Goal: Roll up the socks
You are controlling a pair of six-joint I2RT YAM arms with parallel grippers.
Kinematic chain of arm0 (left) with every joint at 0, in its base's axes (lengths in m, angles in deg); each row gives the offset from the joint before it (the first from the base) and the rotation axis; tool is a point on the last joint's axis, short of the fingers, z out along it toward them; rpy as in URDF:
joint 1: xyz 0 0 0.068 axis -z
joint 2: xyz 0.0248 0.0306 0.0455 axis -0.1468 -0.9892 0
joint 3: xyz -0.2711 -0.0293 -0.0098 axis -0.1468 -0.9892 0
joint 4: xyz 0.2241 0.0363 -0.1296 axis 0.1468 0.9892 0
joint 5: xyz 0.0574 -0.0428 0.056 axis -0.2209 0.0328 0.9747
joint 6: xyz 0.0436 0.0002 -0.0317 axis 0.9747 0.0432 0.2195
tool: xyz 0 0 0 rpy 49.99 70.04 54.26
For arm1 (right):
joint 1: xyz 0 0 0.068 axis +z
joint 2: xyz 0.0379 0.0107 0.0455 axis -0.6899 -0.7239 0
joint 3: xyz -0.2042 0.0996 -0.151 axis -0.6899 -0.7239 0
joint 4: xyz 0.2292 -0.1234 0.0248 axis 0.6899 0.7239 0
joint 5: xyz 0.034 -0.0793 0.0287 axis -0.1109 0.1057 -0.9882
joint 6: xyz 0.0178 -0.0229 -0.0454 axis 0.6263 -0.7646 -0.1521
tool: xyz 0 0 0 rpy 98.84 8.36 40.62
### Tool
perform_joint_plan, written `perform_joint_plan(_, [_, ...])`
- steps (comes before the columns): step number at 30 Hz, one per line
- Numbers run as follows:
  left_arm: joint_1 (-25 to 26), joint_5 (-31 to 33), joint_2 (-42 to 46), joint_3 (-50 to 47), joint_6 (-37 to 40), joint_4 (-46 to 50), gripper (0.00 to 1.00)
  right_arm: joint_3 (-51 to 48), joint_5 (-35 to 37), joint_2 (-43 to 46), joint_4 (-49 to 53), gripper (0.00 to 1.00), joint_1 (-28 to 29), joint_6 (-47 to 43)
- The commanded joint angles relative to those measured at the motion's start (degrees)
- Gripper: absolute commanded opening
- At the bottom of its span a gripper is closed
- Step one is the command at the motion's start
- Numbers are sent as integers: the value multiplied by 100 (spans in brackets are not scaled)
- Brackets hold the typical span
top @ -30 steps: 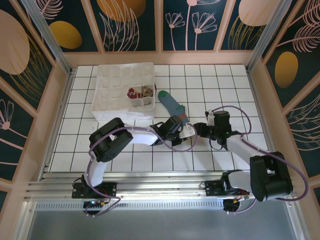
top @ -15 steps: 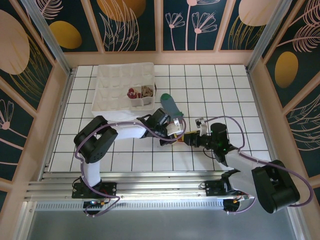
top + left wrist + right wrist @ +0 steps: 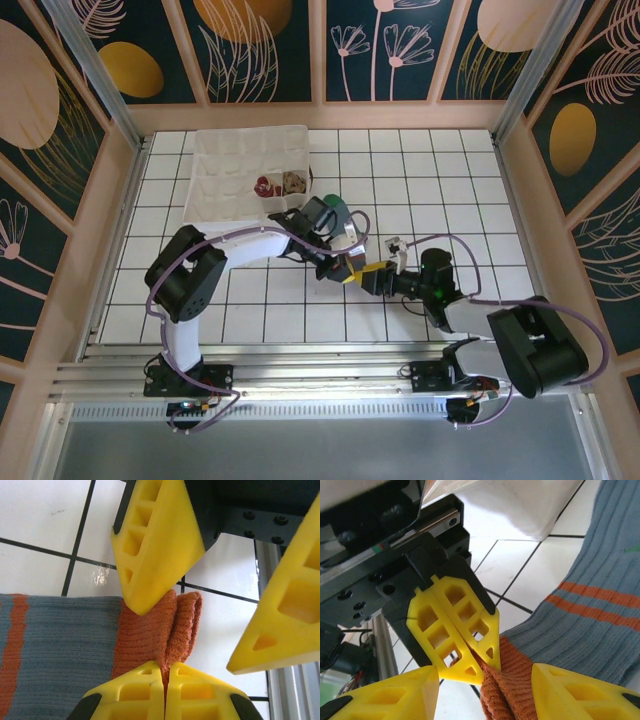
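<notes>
A blue-grey sock (image 3: 60, 645) with orange stripes and an orange cuff (image 3: 170, 625) lies on the white tiled table. Its green toe (image 3: 335, 211) points toward the tray. My left gripper (image 3: 166, 667) is shut on the bunched orange cuff (image 3: 512, 680); in the top view my left gripper (image 3: 345, 266) is at the table's middle. My right gripper (image 3: 487, 680) faces it, open, with one finger on each side of the cuff and one fingertip (image 3: 142, 602) resting on the cuff. From above, my right gripper (image 3: 370, 276) almost meets the left one.
A white compartment tray (image 3: 230, 170) stands at the back left, close behind the sock. It holds a rolled red-and-beige sock (image 3: 265, 185) and a rolled tan sock (image 3: 293, 182) in neighbouring cells. The aluminium rail (image 3: 300, 375) runs along the near edge.
My left gripper closed on the cuff. My right arm slid left until its fingers straddle the cuff, and they opened a little. The sock now looks shorter from above.
</notes>
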Motion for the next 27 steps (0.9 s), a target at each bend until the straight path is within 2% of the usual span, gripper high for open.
perform_joint_plan(1, [-135, -500, -182, 94, 148, 420, 0, 32, -467, -290, -586, 52, 3, 191])
perform_joint_plan(11, [-467, -1113, -839, 273, 151, 455, 0, 279, -689, -1221, -949, 52, -3, 291])
perform_joint_plan(16, [-602, -1126, -1045, 451, 140, 464, 0, 375, -761, -1711, -1311, 52, -19, 405])
perform_joint_plan(19, [-621, -1011, -1148, 537, 99, 425, 0, 531, -659, -1892, -1192, 50, -23, 364])
perform_joint_plan(23, [-621, -756, -1159, 460, -60, 171, 0, 851, -244, -1921, -305, 43, 31, 54])
perform_joint_plan(27, [-622, -440, -1067, 210, -300, -273, 0, 1338, 513, -1807, 1296, 35, 194, -677])
